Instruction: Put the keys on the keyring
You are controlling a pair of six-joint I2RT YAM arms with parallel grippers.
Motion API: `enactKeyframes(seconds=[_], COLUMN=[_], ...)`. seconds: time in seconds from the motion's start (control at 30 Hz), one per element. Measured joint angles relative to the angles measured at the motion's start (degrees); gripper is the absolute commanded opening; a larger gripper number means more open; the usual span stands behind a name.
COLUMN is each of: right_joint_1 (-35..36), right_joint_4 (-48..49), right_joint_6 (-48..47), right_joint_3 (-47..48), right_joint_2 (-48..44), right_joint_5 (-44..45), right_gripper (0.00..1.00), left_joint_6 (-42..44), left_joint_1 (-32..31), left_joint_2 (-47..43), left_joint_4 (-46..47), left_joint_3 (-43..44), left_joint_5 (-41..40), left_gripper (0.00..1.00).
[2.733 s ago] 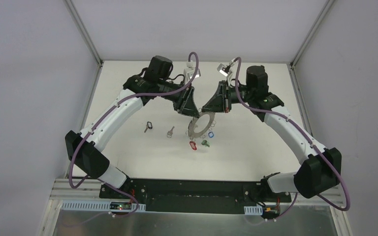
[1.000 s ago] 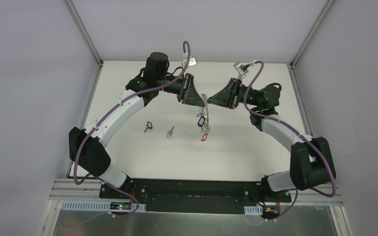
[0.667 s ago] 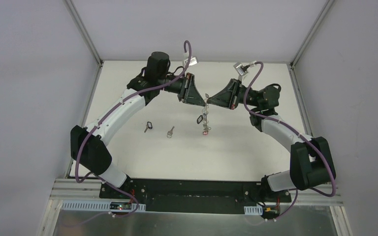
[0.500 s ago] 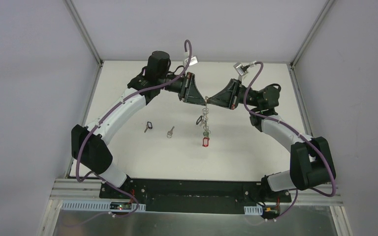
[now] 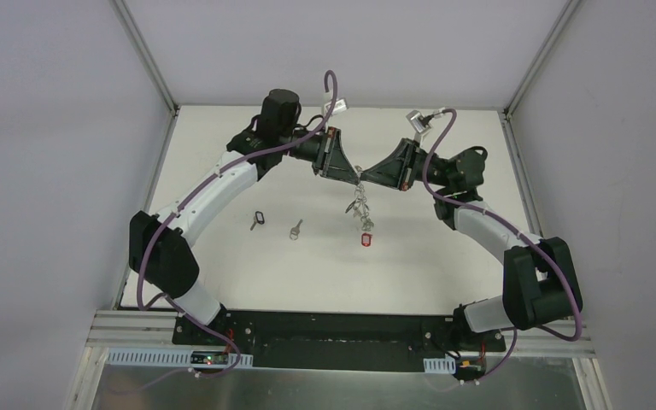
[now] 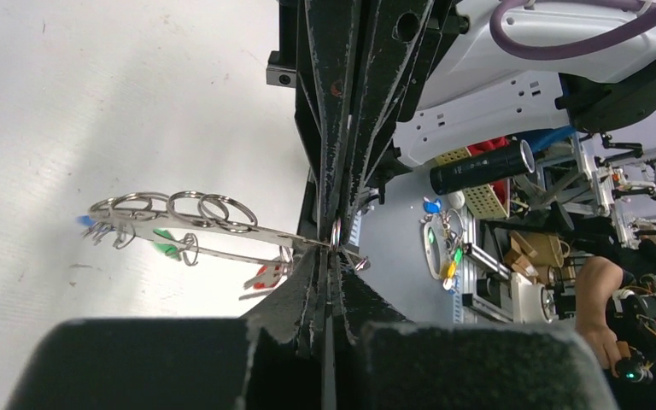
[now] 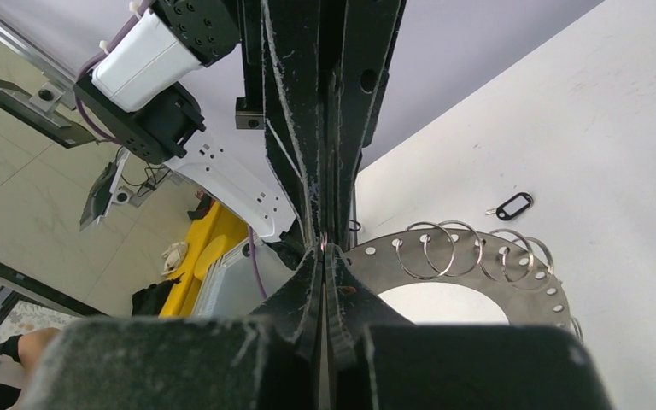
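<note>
Two sets of jaws are meeting tip to tip just above the middle of the top view. Both are pinching the rim of the keyring (image 5: 360, 200), which is hanging clear of the surface (image 5: 444, 248) beneath them. Half a second back the left jaws were standing slightly apart. Now they are pressing fully together on the metal, while the right jaws are staying clamped as before. The red tag (image 5: 366, 240) at the bottom of the bunch is hanging further right than it was, and the left arm (image 5: 213, 182) is sitting a touch further right in the frame. Left of centre, a black-tagged key (image 5: 257, 220) and a plain silver key (image 5: 295, 228) are lying near each other where they were.

From above, the keyring is showing only as a thin tangle. The right wrist view is showing it face-on as a flat grey band pierced with holes, with small split rings (image 7: 465, 248) threaded through them. The left wrist view is showing it edge-on, with a green tag (image 6: 166, 248) dangling under it.
</note>
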Motion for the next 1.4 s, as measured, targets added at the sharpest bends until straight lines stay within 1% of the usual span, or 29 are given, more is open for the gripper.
enactKeyframes(seconds=[0.07, 0.13, 0.2, 0.27, 0.3, 0.33, 0.43, 0.53, 0.67, 0.7, 0.73, 0.77, 0.8, 0.83, 0.97, 1.0, 1.17, 1.4], right_joint_1=[-0.1, -0.1, -0.1, -0.1, -0.1, -0.2, -0.6, -0.7, 0.0, 0.2, 0.8, 1.4, 1.9, 2.9, 6.3, 7.0, 8.6, 9.3], right_joint_4=[-0.7, -2.1, -5.0, -8.3, -10.1, -12.0, -18.5, -26.3, -33.8, -35.6, -37.2, -40.2, -43.0, -47.8, -64.5, -67.4, -75.2, -78.1], right_joint_6=[-0.6, -1.6, -3.8, -6.3, -7.6, -9.1, -13.9, -19.3, -23.4, -24.0, -24.5, -27.1, -29.9, -34.1, -50.4, -53.6, -62.4, -65.8], right_joint_3=[-0.2, -0.2, -0.2, -0.2, -0.2, -0.1, 0.9, 3.7, 6.9, 7.4, 7.9, 8.8, 9.6, 11.0, 15.7, 16.3, 16.6, 16.6], right_joint_2=[0.0, 0.0, -0.1, -0.2, -0.4, -0.7, -1.6, -2.2, -3.3, -3.6, -3.7, -3.8, -3.8, -3.9, -4.1, -4.4, -6.1, -6.2], right_joint_5=[0.2, 0.4, 0.5, 0.5, 0.4, 0.1, -1.0, -2.6, -3.9, -4.0, -4.2, -5.2, -5.9, -6.6, -6.5, -6.4, -6.3, -5.7], right_gripper=[0.01, 0.07, 0.12, 0.30, 0.37, 0.41, 0.47, 0.48, 0.48, 0.42, 0.41, 0.39, 0.38, 0.36, 0.32, 0.31, 0.29, 0.19], left_joint_6=[-0.1, 0.3, 2.4, 6.5, 9.2, 11.7, 19.8, 27.9, 34.9, 36.0, 36.8, 37.2, 37.4, 37.5, 37.0, 36.7, 34.8, 33.1], left_joint_1=[0.0, 0.0, 0.0, -0.3, -0.4, -0.7, -1.5, -3.0, -5.5, -6.1, -6.5, -6.9, -7.1, -7.4, -7.5, -7.5, -7.8, -7.9], left_joint_2=[0.2, 0.5, 0.9, 1.5, 1.7, 1.8, 1.8, 1.8, 2.8, 3.3, 3.8, 4.4, 4.7, 5.1, 6.1, 6.1, 6.2, 6.2], left_joint_4=[0.0, -0.7, -3.7, -9.0, -12.1, -15.0, -24.2, -32.9, -43.0, -44.9, -46.4, -48.0, -48.8, -49.6, -51.6, -51.8, -51.5, -51.1], left_joint_3=[0.1, 0.5, 1.6, 3.7, 5.0, 6.2, 9.9, 13.2, 18.3, 19.7, 20.8, 21.8, 22.3, 22.6, 22.7, 22.7, 22.1, 20.5], left_joint_5=[0.2, 0.2, -0.5, -1.9, -2.8, -3.8, -6.8, -10.9, -14.9, -15.7, -16.0, -16.5, -16.9, -17.2, -17.2, -17.2, -16.6, -15.3], left_gripper=[0.00, 0.00, 0.00, 0.00, 0.00, 0.00, 0.00, 0.00, 0.00, 0.00, 0.00, 0.00, 0.00, 0.00, 0.00, 0.00, 0.00, 0.00])
